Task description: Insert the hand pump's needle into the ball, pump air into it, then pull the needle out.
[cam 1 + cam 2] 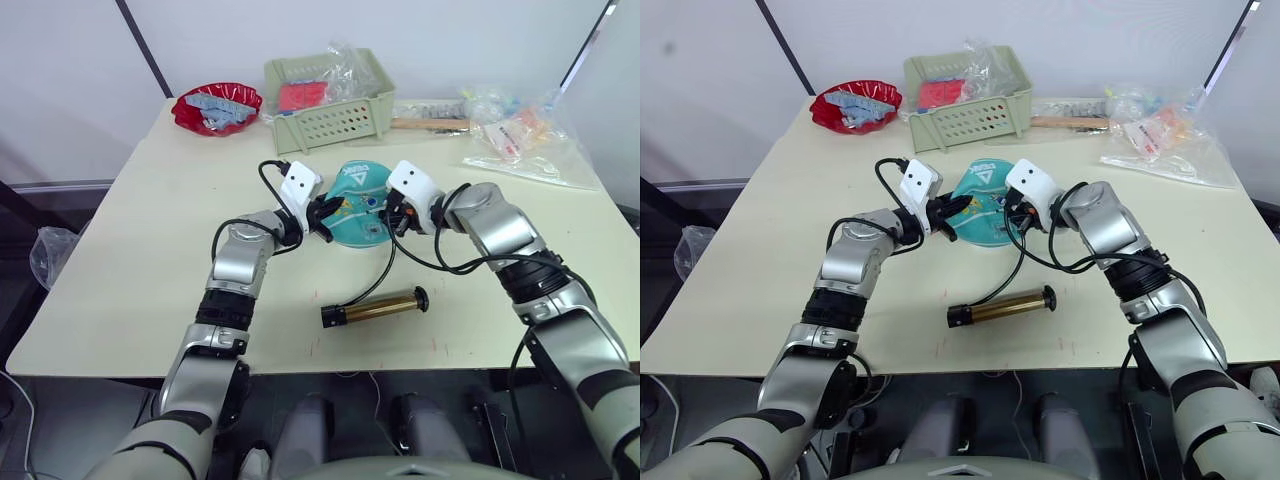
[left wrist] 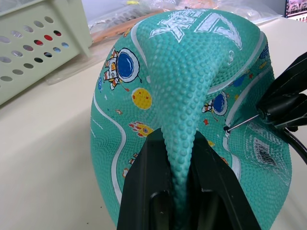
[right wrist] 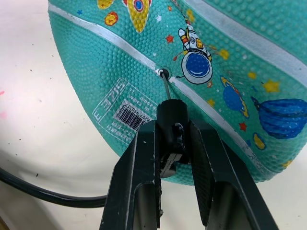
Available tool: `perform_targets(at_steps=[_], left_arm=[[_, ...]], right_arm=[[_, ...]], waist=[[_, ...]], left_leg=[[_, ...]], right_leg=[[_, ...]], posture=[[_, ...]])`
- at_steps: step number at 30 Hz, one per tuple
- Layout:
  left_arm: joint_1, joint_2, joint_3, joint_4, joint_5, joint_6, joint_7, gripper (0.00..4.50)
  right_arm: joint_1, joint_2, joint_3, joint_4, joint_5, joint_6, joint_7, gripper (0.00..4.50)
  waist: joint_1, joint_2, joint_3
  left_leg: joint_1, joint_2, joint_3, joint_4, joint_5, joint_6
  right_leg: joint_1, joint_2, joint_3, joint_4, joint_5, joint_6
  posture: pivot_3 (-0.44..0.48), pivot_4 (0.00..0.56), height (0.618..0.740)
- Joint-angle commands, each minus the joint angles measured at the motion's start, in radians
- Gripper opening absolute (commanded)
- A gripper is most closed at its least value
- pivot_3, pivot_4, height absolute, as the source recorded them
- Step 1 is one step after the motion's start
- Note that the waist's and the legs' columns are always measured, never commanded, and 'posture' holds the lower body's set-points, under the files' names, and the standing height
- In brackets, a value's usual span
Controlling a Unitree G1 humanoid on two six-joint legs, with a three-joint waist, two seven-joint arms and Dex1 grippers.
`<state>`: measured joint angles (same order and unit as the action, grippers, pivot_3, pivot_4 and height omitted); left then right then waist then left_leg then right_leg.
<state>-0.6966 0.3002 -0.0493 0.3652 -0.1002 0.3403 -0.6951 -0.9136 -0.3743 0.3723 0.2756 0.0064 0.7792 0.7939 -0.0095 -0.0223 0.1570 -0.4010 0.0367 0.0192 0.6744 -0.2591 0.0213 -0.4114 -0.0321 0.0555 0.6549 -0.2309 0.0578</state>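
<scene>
The teal ball (image 1: 358, 200) lies limp and partly flattened at the middle of the table. My left gripper (image 2: 180, 139) is shut on a raised fold of its skin, at the ball's left side. My right gripper (image 3: 171, 125), at the ball's right side, is shut on the black fitting (image 3: 171, 112) of the needle (image 3: 166, 86). The needle's tip sits in the valve hole on a white seam, beside the barcode label (image 3: 124, 112). The hand pump (image 1: 378, 305) lies on the table in front of the ball, and its black hose (image 1: 385, 270) curves up to my right gripper.
At the back of the table (image 1: 120, 290) stand a pale green basket (image 1: 335, 115), a red bowl (image 1: 215, 108) and clear plastic bags (image 1: 520, 135). A wooden-handled tool (image 1: 430, 123) lies beside the basket. Cables loop around both wrists.
</scene>
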Motion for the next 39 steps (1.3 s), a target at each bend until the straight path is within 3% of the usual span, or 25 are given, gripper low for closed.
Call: perform_targets(at_steps=[1,18,39], left_arm=[[0.023,-0.017,-0.050,0.010,0.009,0.018,-0.019,0.02],[0.029,-0.034,-0.076,-0.003,0.022,0.018,-0.025,0.02],[0.048,-0.074,-0.065,-0.034,0.000,0.060,-0.035,0.02]], right_arm=[[-0.013,0.002,-0.008,0.011,-0.015,0.010,-0.014,0.33],[-0.097,0.057,0.035,-0.051,0.015,0.234,0.025,0.33],[-0.228,0.182,0.079,0.114,0.007,0.299,0.016,0.33]], waist=[[0.000,0.000,0.000],[0.000,0.000,0.000],[-0.008,0.000,0.000]], left_leg=[[0.000,0.000,0.000,0.000,0.000,0.000],[0.000,0.000,0.000,-0.001,0.000,0.000],[0.001,0.000,0.000,-0.002,0.000,0.000]], right_leg=[[0.000,0.000,0.000,0.000,0.000,0.000],[0.000,-0.001,0.000,-0.002,0.000,0.000],[0.000,-0.001,0.000,-0.002,0.000,0.000]], posture=[[0.000,0.150,0.740],[0.000,0.150,0.740],[0.000,0.150,0.740]])
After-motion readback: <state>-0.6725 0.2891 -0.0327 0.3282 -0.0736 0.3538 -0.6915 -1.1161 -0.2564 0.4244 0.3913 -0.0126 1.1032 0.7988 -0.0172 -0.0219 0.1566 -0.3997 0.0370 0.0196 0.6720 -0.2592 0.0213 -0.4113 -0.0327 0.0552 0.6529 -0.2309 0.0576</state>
